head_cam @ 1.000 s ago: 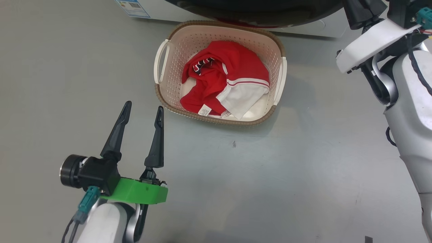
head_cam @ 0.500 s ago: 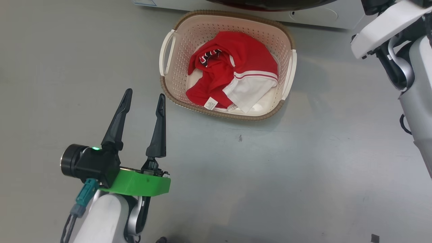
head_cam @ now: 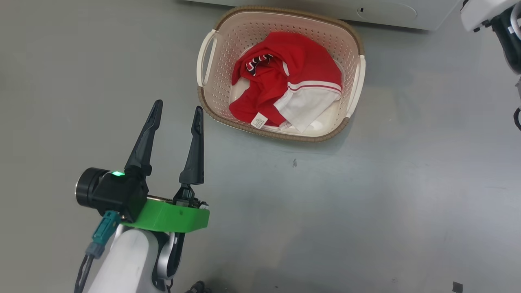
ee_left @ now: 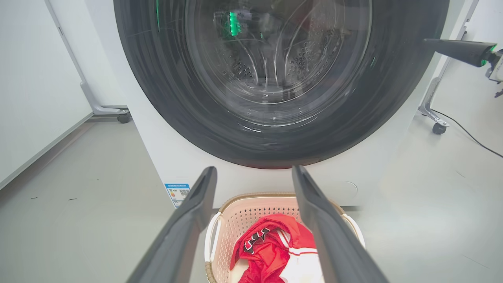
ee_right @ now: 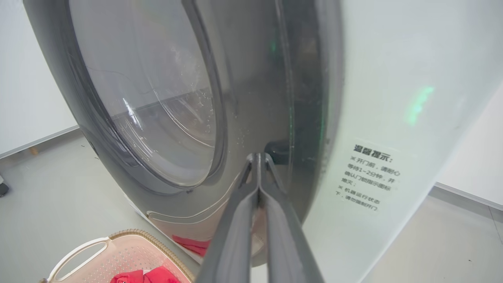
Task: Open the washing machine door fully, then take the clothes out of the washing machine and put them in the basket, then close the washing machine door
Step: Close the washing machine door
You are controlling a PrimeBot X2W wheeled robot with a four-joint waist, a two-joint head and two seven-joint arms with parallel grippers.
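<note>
Grey smooth floor point(head_cam: 366, 203), one small dark speck ahead of the robot.

Left gripper point(head_cam: 178, 105): nearest item, held above the floor at lower left of the head view. Fingers spread wide, nothing between them. Tips point toward the basket but are apart from it. Green light lit on the wrist body.

Basket point(head_cam: 281, 136): stands on the floor just beyond the left gripper, directly in front of the washing machine point(head_cam: 386, 12). Cream perforated walls, brown rim, a handle on each short side.

Clothes point(head_cam: 293, 69): inside the basket, bunched in a heap. Red cloth on top, white panel with red-striped trim toward the right, small white tag at the near edge.

Washing machine: white front panel, blue label point(ee_left: 177, 193) at its lower left corner.

Washing machine door point(ee_left: 275, 59): left wrist view shows the black rim lying against the machine front, steel drum visible through the glass. Thin red patch at the door's bottom edge; cloth or reflection, cannot tell.

Right gripper point(ee_right: 258, 157): fingers pressed together, holding nothing. Tips sit at the door's right rim beside a dark recess; contact not confirmable.
</note>
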